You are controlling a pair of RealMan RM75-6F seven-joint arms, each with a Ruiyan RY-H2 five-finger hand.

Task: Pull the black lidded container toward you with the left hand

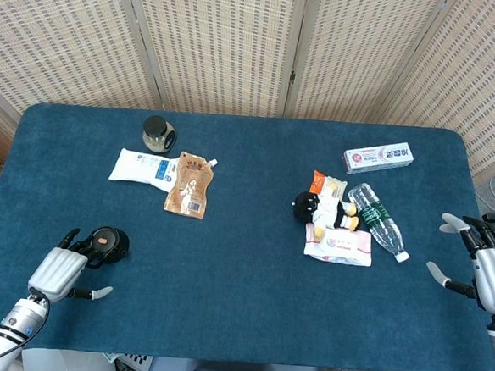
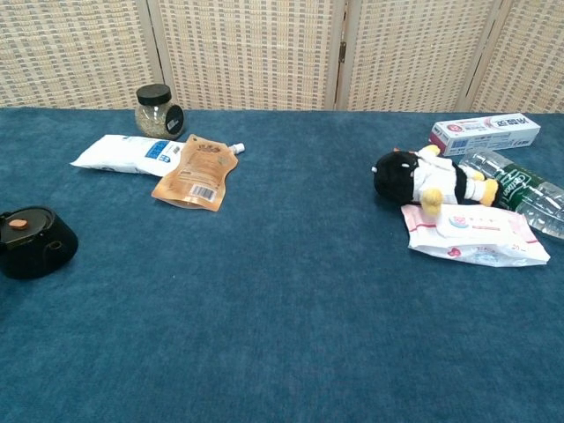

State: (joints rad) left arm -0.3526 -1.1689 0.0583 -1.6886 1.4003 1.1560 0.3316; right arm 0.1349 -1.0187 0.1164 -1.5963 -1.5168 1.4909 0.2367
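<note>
The black lidded container (image 1: 107, 243) is round with a small orange knob on its lid. It stands near the table's front left, and the chest view shows it at the left edge (image 2: 33, 241). My left hand (image 1: 57, 271) lies just in front of and to the left of it, fingers spread, fingertips close to its side; contact is not clear. Nothing is in that hand. My right hand (image 1: 489, 272) hovers at the table's right edge, fingers apart and empty. Neither hand appears in the chest view.
A glass jar (image 1: 157, 133), a white pouch (image 1: 142, 167) and a brown pouch (image 1: 189, 185) lie at the back left. A plush penguin (image 1: 321, 208), wipes pack (image 1: 338, 244), water bottle (image 1: 378, 220) and toothpaste box (image 1: 378, 156) sit at the right.
</note>
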